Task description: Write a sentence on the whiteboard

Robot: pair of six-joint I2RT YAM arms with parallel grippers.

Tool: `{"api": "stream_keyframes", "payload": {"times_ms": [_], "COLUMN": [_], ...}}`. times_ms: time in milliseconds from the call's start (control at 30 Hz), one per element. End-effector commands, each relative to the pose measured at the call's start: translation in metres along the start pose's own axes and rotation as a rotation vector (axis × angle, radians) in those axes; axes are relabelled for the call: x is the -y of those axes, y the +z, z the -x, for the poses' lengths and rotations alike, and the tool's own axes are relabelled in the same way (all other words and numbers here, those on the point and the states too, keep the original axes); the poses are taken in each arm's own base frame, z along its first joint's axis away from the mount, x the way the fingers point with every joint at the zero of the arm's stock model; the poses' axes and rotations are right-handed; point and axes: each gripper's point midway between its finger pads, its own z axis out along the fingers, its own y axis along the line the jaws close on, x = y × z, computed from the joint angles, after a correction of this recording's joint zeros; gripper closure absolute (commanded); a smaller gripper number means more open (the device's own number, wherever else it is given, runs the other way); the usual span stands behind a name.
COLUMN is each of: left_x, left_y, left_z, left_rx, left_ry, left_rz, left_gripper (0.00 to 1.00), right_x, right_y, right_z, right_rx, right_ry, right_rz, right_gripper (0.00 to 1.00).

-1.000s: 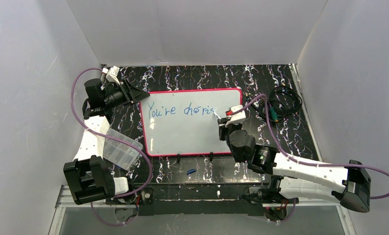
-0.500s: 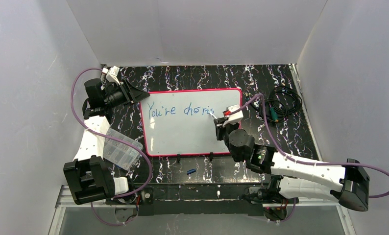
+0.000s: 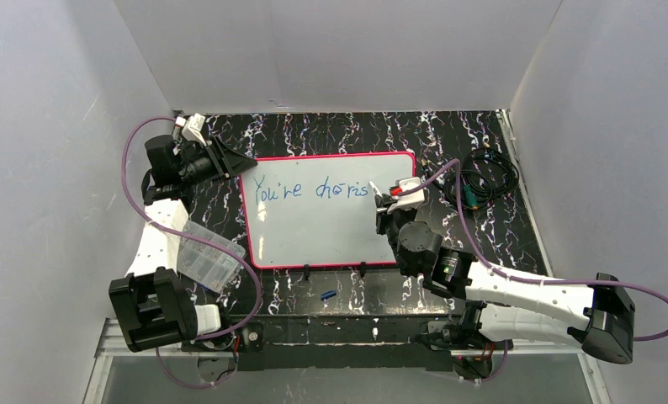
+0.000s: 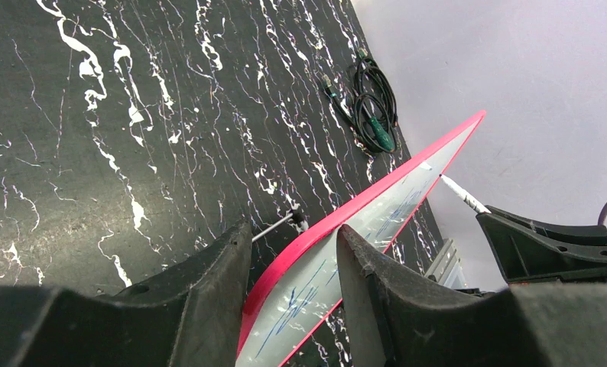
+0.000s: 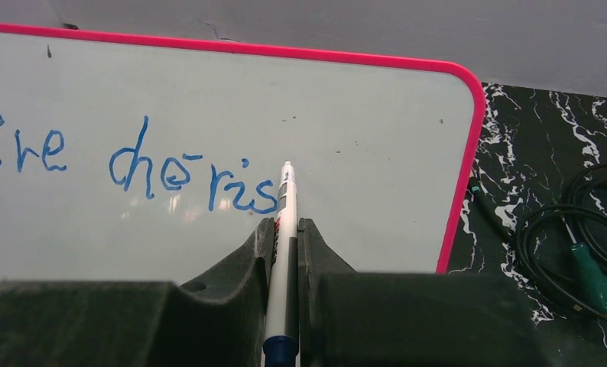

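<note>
Mid-word: right gripper [image 5: 285, 225] pinches marker [image 5: 287, 200] beside the sentence [image 5: 193, 183] end; left gripper [image 4: 293, 233] clamps whiteboard [image 4: 407, 195]; next, presumably, "h".

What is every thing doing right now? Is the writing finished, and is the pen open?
whiteboard: on the table, its corner gripped.
sentence: unfinished, reads "You're cheris".
marker: uncapped, tip at the board just after the last letter.
right gripper: shut on the marker.
left gripper: shut on the whiteboard's corner.
clear plastic box: lying beside the board, untouched.
cable: coiled up.
</note>
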Motion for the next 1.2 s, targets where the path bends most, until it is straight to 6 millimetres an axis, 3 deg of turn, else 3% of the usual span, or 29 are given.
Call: {"api": "stream_keyframes", "payload": {"times_ms": [0, 733, 1167], "left_x": [0.015, 0.017, 0.017], "left_y": [-0.004, -0.004, -0.004], "left_z": [-0.003, -0.003, -0.003], "left_rx": [-0.011, -0.010, -0.011], "left_ry": [0.021, 0.025, 0.024], "left_rz": [-0.044, -0.046, -0.047], "left_gripper": [0.57, 0.57, 0.57], "right_x": [0.008, 0.008, 0.002], "right_y": [0.003, -0.009, -0.008], "right_z": [0.020, -0.030, -0.032], "right_rx": [0.054, -0.101, -0.105], "right_ry": [0.029, 0.029, 0.045], "right_rz": [-0.059, -0.010, 0.008], "right_gripper": [0.99, 0.99, 0.99]}}
